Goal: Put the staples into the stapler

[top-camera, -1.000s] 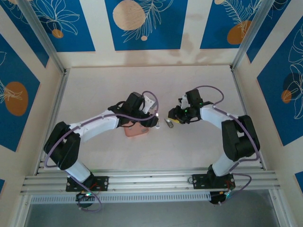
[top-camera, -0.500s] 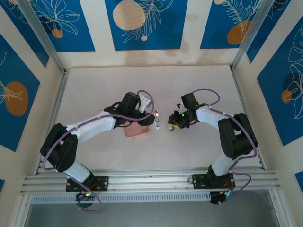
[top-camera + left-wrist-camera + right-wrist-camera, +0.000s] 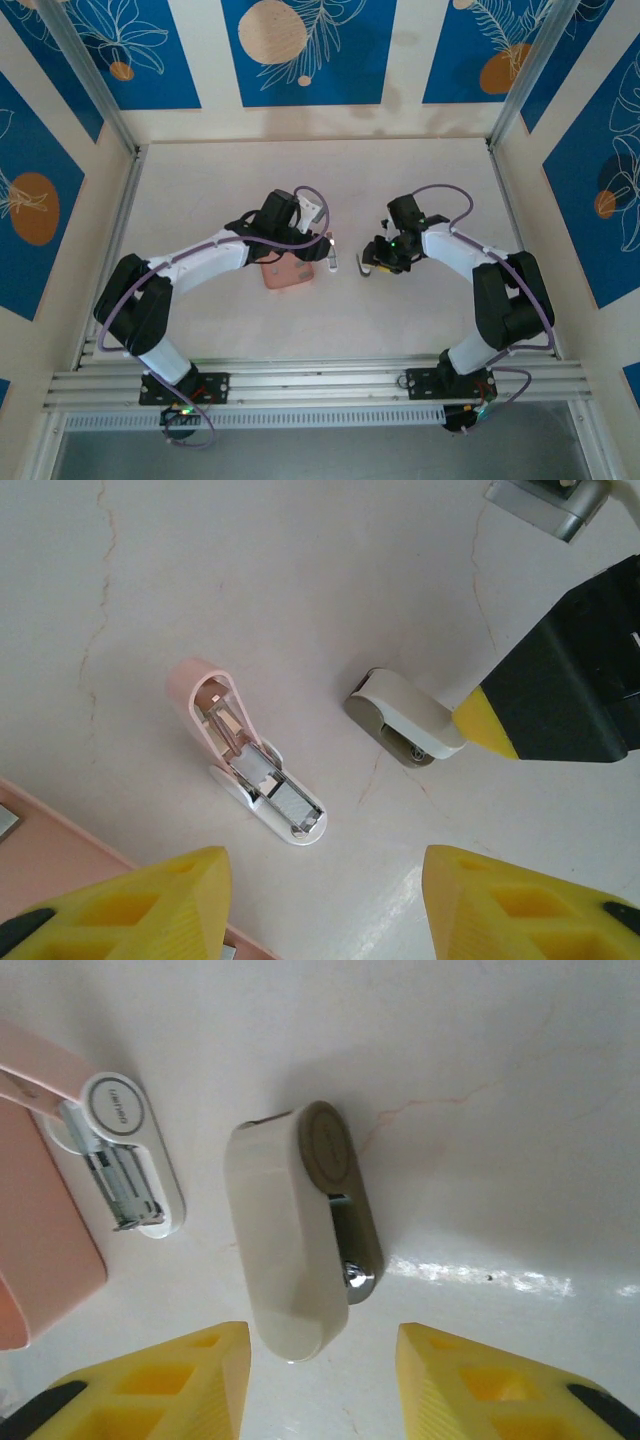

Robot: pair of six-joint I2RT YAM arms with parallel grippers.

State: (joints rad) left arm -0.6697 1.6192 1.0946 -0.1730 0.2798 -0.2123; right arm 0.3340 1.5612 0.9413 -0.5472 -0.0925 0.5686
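Lying hinged open on the pale, crack-veined surface [image 3: 200, 570]: one tiny pink-and-white plastic mini stapler [image 3: 255, 765].

- Form: the rounded pink upper arm is tipped up and back and the white lower half lies flat. The grey metal channel faces upward.
- Position: it is just beside a corner of the salmon-pink rectangular tray [image 3: 45, 855], between the two arms in the overhead view.
- Judged reason for the pose: the channel is exposed so that a strip can be dropped in from above.

Left pincer [image 3: 322, 880]: its yellow fingers are spread wide and hold nothing. It hovers above the stapler, which lies ahead of the gap, probably lined up to steady it or to load it.

Right pincer [image 3: 322, 1355]: it is also wide apart and empty. A cream-and-grey-brown oval object [image 3: 300, 1230] lies on the surface ahead of its gap. In the left wrist view one yellow tip sits at that object's end, though contact cannot be told.

Staples [image 3: 6, 823]: a small grey piece at the tray's cropped edge is probably one of them. Whether the grey metal inside the channel is a loaded strip or the mechanism itself cannot be told, so loading is judged not yet confirmed.
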